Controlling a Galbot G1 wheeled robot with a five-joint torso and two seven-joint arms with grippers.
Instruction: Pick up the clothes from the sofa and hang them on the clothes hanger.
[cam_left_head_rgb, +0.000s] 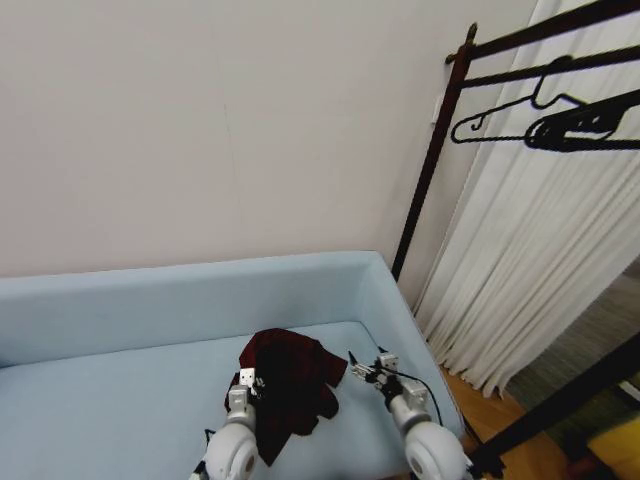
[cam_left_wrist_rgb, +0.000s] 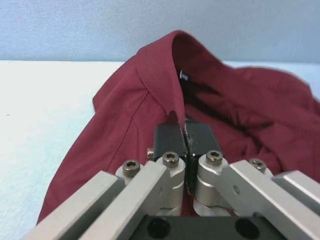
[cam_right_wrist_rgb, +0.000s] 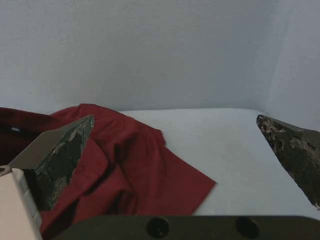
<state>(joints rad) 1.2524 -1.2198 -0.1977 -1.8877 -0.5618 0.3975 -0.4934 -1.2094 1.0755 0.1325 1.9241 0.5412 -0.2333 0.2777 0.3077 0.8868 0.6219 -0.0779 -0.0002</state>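
Observation:
A dark red shirt (cam_left_head_rgb: 290, 380) lies crumpled on the light blue sofa (cam_left_head_rgb: 120, 400). My left gripper (cam_left_head_rgb: 248, 378) is at its near left side. In the left wrist view the left gripper (cam_left_wrist_rgb: 186, 145) is shut on the shirt's (cam_left_wrist_rgb: 150, 100) collar edge, which is lifted into a ridge. My right gripper (cam_left_head_rgb: 365, 370) hovers just right of the shirt, open with nothing between its fingers (cam_right_wrist_rgb: 65, 155); the shirt (cam_right_wrist_rgb: 130, 170) lies partly between and ahead of them. A black clothes hanger (cam_left_head_rgb: 580, 125) hangs on the dark rack (cam_left_head_rgb: 430, 160) at the upper right.
The sofa's back and right armrest (cam_left_head_rgb: 400, 310) enclose the seat. A second thin hanger (cam_left_head_rgb: 500, 120) hangs on the rack. White curtains (cam_left_head_rgb: 530, 260) fall behind the rack. Wooden floor (cam_left_head_rgb: 490, 410) lies right of the sofa.

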